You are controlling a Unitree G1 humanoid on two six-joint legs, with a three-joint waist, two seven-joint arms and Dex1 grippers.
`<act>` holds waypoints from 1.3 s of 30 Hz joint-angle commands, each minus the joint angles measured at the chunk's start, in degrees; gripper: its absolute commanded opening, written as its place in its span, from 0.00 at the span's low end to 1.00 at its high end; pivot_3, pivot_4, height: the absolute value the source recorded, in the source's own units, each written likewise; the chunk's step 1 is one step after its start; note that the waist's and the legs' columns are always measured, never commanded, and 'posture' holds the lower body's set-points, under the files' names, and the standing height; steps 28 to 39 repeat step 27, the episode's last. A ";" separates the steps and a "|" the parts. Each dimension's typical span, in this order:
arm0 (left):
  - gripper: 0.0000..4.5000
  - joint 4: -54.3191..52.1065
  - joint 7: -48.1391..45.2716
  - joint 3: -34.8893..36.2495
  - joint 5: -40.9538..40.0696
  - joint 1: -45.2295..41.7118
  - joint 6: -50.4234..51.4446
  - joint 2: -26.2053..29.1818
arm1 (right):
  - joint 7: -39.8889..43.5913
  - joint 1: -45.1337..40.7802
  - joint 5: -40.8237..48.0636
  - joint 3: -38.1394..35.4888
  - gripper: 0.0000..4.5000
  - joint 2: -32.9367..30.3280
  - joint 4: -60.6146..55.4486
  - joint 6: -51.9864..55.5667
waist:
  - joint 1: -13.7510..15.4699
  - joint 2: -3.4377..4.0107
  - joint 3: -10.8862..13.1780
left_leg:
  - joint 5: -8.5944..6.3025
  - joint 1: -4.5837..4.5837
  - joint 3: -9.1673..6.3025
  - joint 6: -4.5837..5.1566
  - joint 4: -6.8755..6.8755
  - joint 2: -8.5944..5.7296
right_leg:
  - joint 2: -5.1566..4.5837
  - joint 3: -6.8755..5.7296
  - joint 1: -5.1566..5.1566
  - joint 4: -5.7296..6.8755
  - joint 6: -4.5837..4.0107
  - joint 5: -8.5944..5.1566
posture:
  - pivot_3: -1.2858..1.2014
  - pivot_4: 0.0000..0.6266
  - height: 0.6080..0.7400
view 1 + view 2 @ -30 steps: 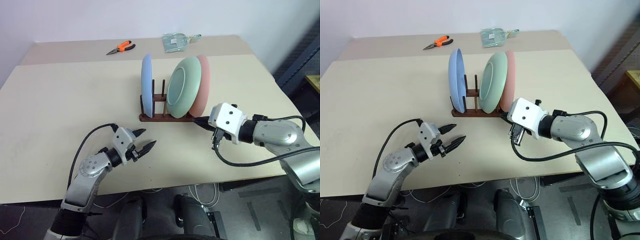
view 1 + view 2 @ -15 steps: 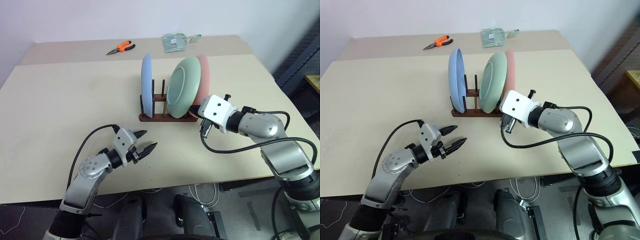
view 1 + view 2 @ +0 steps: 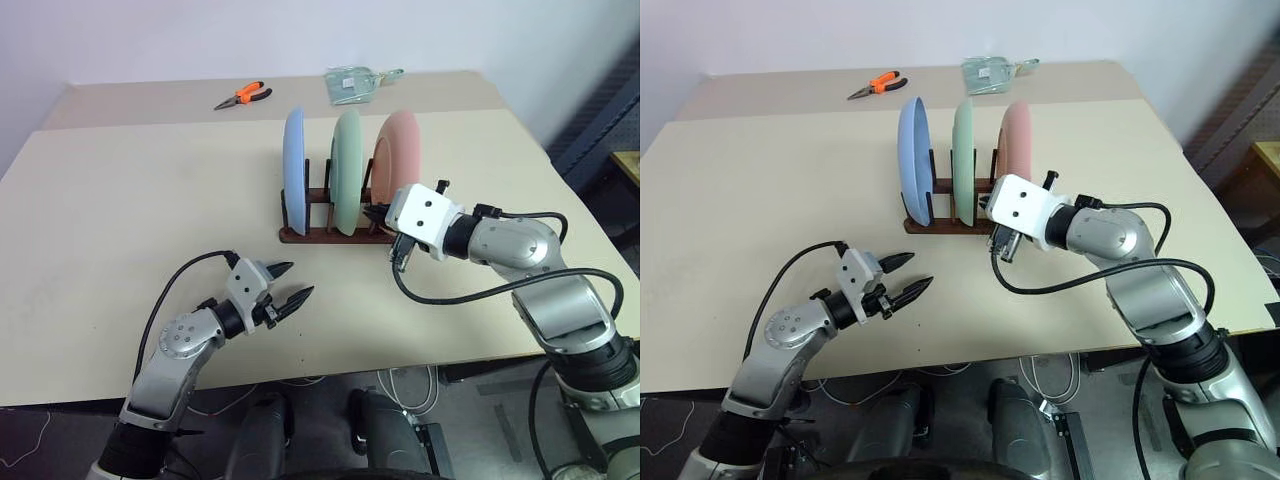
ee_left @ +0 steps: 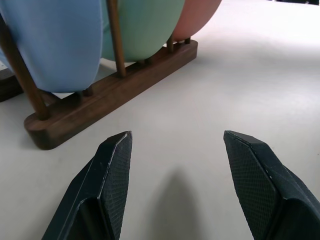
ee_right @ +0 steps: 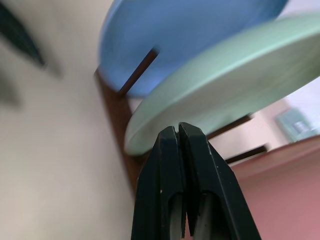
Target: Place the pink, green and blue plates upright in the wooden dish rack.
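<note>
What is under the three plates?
The wooden dish rack: blue plate, green plate and pink plate stand between its pegs. The plates' bottoms cover part of its rails.

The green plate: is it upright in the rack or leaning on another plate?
Upright: the green plate stands edge-on in the wooden dish rack, apart from both neighbours.

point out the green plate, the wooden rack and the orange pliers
green plate (image 3: 347, 170), left eye view, on its rim edge
wooden dish rack (image 3: 310, 236), left eye view, on its near base rail
orange pliers (image 3: 248, 94), left eye view, on the orange handles
</note>
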 commanded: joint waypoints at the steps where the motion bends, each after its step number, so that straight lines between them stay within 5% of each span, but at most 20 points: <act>1: 0.66 -0.82 0.60 1.87 0.42 0.14 -0.89 0.89 | 3.90 4.86 5.26 -5.03 0.01 -1.61 -3.79 -0.04 | 0.05 0.00 0.00 | 0.00 0.00 0.01 0.01 0.00 0.00 | -0.01 0.00 0.00 0.00 0.00 0.00 | 0.52 0.24 0.98; 12: 0.66 9.52 5.21 13.87 2.36 3.45 -6.95 5.62 | -4.53 15.00 6.37 -18.66 0.01 6.84 18.58 -15.23 | -0.35 0.01 -0.01 | -0.01 0.15 0.05 0.01 0.03 0.06 | 0.08 0.02 0.11 0.04 -0.01 0.00 | 0.52 0.24 0.98; 27: 0.66 9.87 8.95 17.65 1.53 5.23 -8.16 3.01 | -10.57 7.23 3.30 -17.20 0.01 12.48 37.44 -24.17 | -0.44 0.01 -0.03 | 0.00 0.27 0.07 0.00 0.02 0.08 | 0.11 0.05 0.17 0.14 0.01 0.02 | 0.52 0.24 0.98; 39: 0.66 9.87 8.95 17.65 1.53 5.23 -8.16 3.01 | -10.57 7.23 3.30 -17.20 0.01 12.48 37.44 -24.17 | -0.44 0.01 -0.03 | 0.00 0.27 0.07 0.00 0.02 0.08 | 0.11 0.05 0.17 0.14 0.01 0.02 | 0.52 0.24 0.98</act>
